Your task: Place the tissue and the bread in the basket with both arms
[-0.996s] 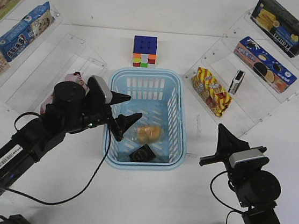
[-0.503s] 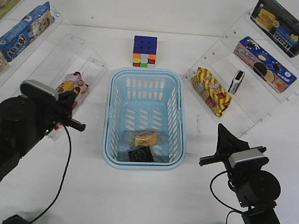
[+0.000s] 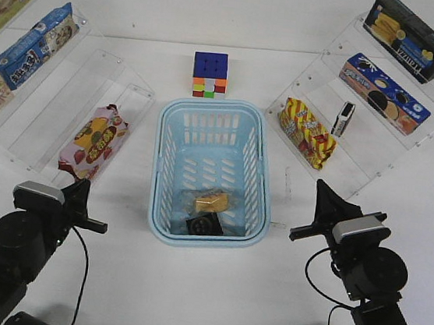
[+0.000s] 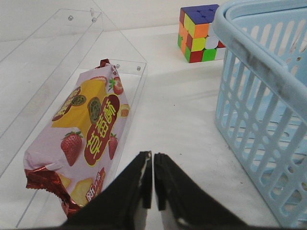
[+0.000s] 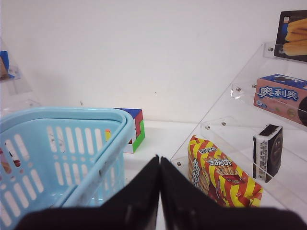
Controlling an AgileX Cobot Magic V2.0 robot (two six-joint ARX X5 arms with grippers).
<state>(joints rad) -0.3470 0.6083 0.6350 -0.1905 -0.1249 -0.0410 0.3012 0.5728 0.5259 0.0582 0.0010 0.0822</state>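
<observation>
The light blue basket (image 3: 256, 167) stands mid-table; it also shows in the left wrist view (image 4: 249, 62) and the right wrist view (image 5: 72, 117). Inside it, near the front, lie the wrapped golden bread (image 3: 212, 201) and a black-and-white tissue pack (image 3: 204, 224). A second tissue pack (image 3: 346, 119) stands on the right shelf, also seen in the right wrist view (image 5: 267, 152). My left gripper (image 3: 82, 186) is shut and empty, low at the basket's front left, beside the fruit-print packet. My right gripper (image 3: 320, 188) is shut and empty, right of the basket.
A pink-red fruit-print packet (image 3: 94, 141) lies on the left acrylic shelf (image 3: 70, 75). A yellow-red snack bag (image 3: 306, 133) and biscuit boxes (image 3: 386, 91) sit on the right shelf. A colour cube (image 3: 210, 74) stands behind the basket.
My left arm has pulled back from over the basket to the front left and its jaws have closed. The bread now lies in the basket. The right arm has not moved.
</observation>
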